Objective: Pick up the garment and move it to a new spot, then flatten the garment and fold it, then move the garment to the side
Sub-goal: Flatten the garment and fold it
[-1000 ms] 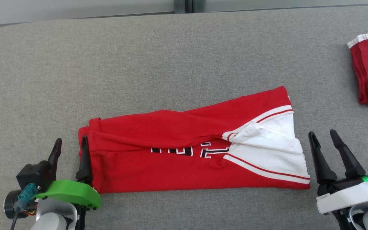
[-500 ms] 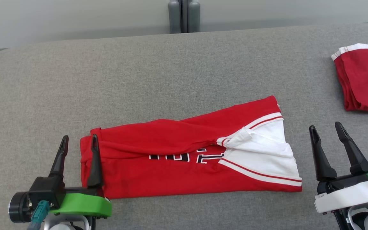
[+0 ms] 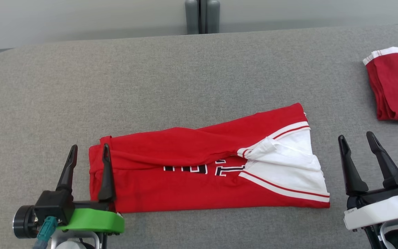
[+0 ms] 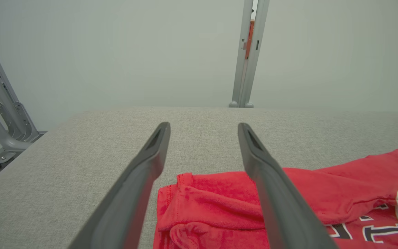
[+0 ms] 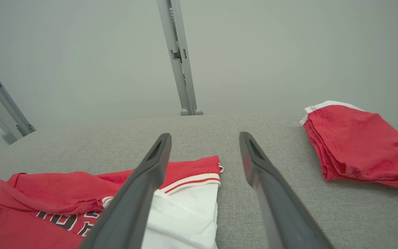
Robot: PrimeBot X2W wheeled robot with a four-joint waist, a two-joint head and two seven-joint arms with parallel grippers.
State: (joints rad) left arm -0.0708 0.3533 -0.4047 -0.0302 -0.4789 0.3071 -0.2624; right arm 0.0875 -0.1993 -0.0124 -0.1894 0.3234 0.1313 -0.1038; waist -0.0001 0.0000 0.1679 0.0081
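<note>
At seven and five o'clock, left tool (image 3: 90,146) and right tool (image 3: 355,135) gape empty; single-layer pinches could unfold the garment (image 3: 185,180).

A grey fabric-covered counter (image 3: 199,69) with rounded corners stands before a plain pale wall (image 3: 81,17); a grey metal post (image 3: 202,15) rises behind it.

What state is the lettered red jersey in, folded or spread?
Folded: the red jersey lies as a narrow band, an upper layer hiding half its black lettering.
</note>
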